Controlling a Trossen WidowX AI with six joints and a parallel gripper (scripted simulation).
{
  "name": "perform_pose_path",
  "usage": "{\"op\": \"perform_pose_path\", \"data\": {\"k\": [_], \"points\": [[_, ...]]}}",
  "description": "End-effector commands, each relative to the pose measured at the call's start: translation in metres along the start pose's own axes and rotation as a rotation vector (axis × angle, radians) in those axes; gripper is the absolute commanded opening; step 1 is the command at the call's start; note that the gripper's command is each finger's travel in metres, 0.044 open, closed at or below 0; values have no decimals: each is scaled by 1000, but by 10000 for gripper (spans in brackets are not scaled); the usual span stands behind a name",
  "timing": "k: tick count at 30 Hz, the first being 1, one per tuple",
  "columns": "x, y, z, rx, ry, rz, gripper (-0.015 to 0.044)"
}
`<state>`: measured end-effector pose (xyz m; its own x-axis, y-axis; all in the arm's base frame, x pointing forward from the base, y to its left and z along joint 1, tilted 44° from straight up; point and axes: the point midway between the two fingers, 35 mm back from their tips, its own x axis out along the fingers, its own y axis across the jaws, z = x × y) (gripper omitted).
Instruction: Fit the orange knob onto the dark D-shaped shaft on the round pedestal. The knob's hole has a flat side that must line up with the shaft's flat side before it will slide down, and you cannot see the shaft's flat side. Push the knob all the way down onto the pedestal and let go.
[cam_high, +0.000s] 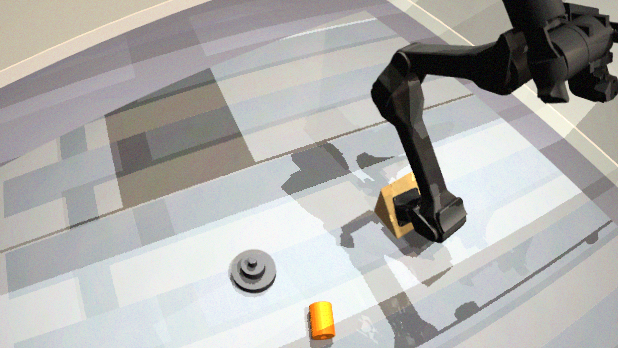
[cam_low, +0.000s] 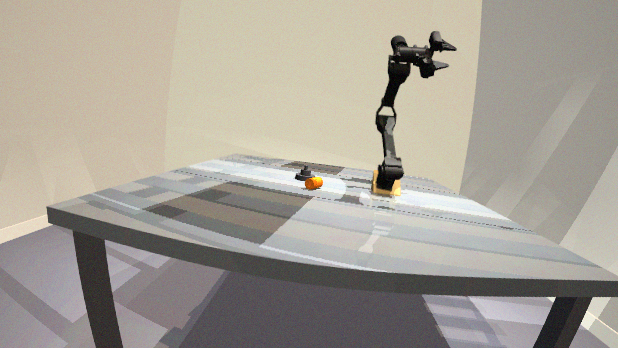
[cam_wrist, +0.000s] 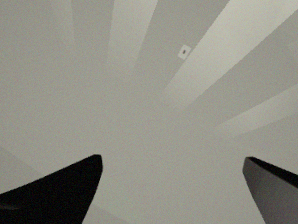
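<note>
The orange knob (cam_high: 321, 320) (cam_low: 313, 183) lies on its side on the table, a little in front of the round pedestal (cam_high: 252, 271) (cam_low: 303, 175). The dark shaft (cam_high: 252, 263) (cam_low: 304, 167) stands upright in the pedestal's middle. My gripper (cam_low: 444, 55) (cam_wrist: 172, 164) is raised high above the arm's base, far from both, pointing away at the wall. Its fingers stand wide open with nothing between them. In the wrist view only the two fingertips and the wall show.
The arm's base sits on a tan block (cam_high: 392, 207) (cam_low: 386, 189) near the table's far side. The table (cam_low: 320, 260) has patterned grey and brown patches; its edges drop off on all sides.
</note>
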<state>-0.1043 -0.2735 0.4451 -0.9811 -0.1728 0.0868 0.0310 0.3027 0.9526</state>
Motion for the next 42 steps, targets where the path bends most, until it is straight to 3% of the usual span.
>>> {"op": "perform_pose_path", "data": {"k": [1, 10, 12, 18, 24, 29, 35, 38, 42], "points": [[-1, 4, 1, 18, 5, 11, 426], [24, 114, 119, 1001, -96, 354, 440], [20, 130, 138, 1101, -74, 428, 440], [-10, 180, 248, 1778, 2, 845, 440], [-63, 200, 329, 2216, 240, 1272, 440], [-131, 200, 389, 2471, 651, 1695, 440], [-219, 181, 434, 2487, 1316, 2127, 440], [-271, 160, 449, 2343, 1813, 2310, 440], [-337, 120, 456, 1879, 2716, 2368, 440]]}}
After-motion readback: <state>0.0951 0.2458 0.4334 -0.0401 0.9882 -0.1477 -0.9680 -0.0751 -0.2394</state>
